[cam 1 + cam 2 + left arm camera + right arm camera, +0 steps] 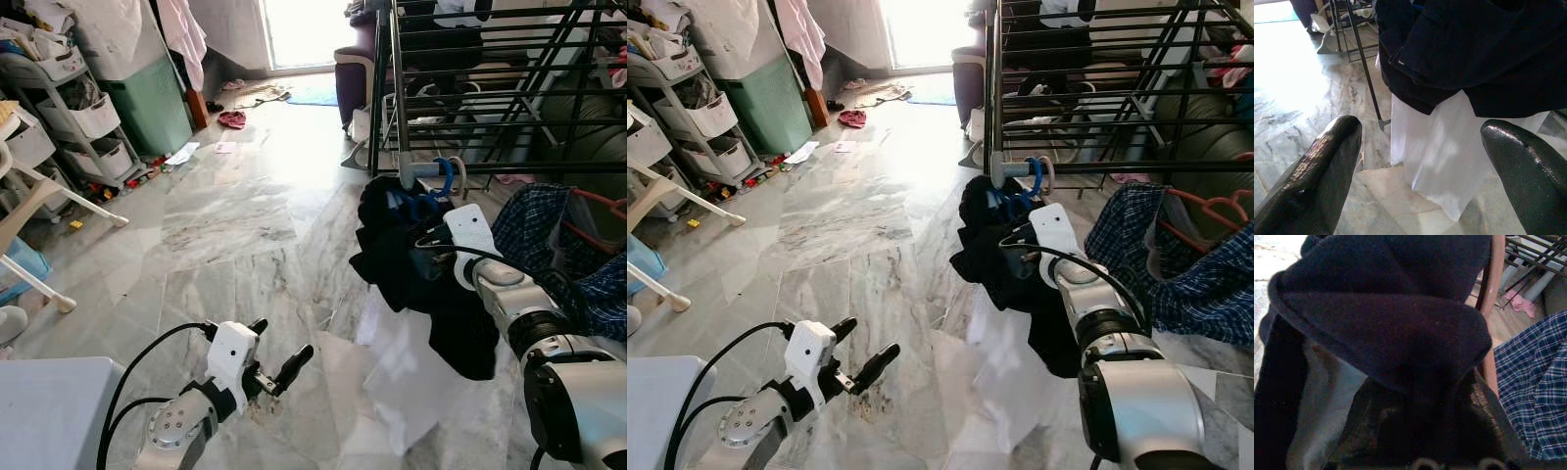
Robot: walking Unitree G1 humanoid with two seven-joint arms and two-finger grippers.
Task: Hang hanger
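A dark garment (392, 245) hangs on a blue hanger (446, 181) whose hook sits over the lower corner rail of the black drying rack (490, 166). My right gripper (423, 257) reaches into the garment just under the hook, shut on the cloth; dark fabric (1391, 333) covers its fingers in the right wrist view. A white cloth (402, 382) hangs below the dark one, down to the floor. My left gripper (282, 341) is low over the marble floor, open and holding nothing, well left of the rack.
A plaid shirt (549, 225) on a red hanger (1205, 211) hangs right of my right arm. A shelf trolley (78, 117), green bin (152, 103) and white chair legs (39, 196) line the left. Clothes (232, 119) lie on the far floor.
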